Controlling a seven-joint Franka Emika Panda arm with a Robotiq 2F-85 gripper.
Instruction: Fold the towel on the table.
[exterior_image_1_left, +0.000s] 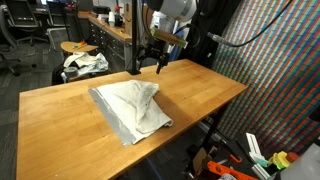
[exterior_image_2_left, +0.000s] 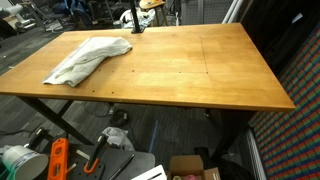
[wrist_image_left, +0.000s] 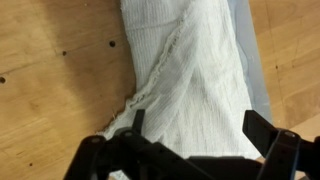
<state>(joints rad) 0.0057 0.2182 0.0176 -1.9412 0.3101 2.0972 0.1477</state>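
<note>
On the light-brown wooden table (exterior_image_1_left: 60, 110) the towel (exterior_image_1_left: 132, 108) lies loosely gathered rather than flat. Its off-white face is bunched into soft ridges, and a grey strip of underside shows along the near edge. In that exterior view it sits around the middle of the tabletop. In an exterior view from the same side, the towel (exterior_image_2_left: 88, 58) stretches diagonally near a far corner of the table (exterior_image_2_left: 200, 70), with its narrower end towards the arm.

Above the towel, the gripper (exterior_image_1_left: 152, 65) hangs clear of the cloth. Nothing is between its fingers. In the wrist view the gripper (wrist_image_left: 197, 128) comes in from the bottom with its two dark fingers (wrist_image_left: 137, 120) spread wide apart, holding nothing. The towel (wrist_image_left: 195, 70) fills the space beneath them. A puckered seam runs slantwise down its left side, and a grey edge borders its right. Bare wood with a few small dark holes shows to the left.

Beyond the table, a white-and-dark cloth bundle (exterior_image_1_left: 85, 63) rests beside a small round wooden stool (exterior_image_1_left: 72, 46).
</note>
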